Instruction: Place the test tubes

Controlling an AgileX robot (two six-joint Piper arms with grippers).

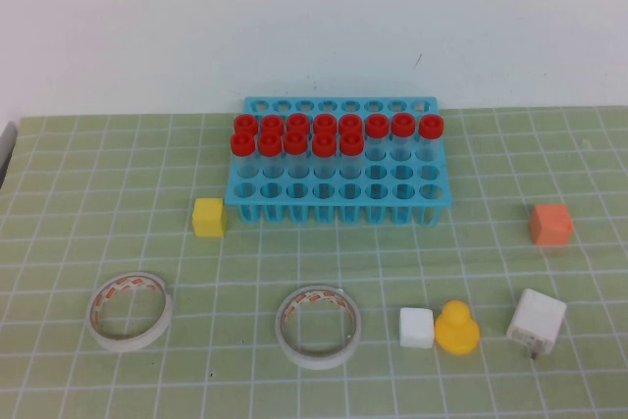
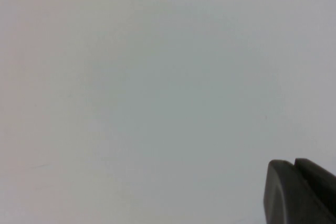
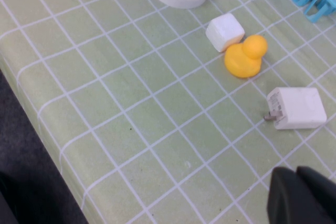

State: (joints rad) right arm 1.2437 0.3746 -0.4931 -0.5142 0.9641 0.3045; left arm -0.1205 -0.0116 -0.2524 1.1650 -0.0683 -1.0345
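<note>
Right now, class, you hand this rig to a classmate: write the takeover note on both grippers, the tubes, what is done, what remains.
Left gripper: shut, empty, facing a blank white surface.
Right gripper: shut, empty, above the mat near the charger.
Test tubes: thirteen, red-capped, upright in the blue rack, eight in one row, five in the next.
Done: every visible tube is racked.
Left: no loose tube in sight.
</note>
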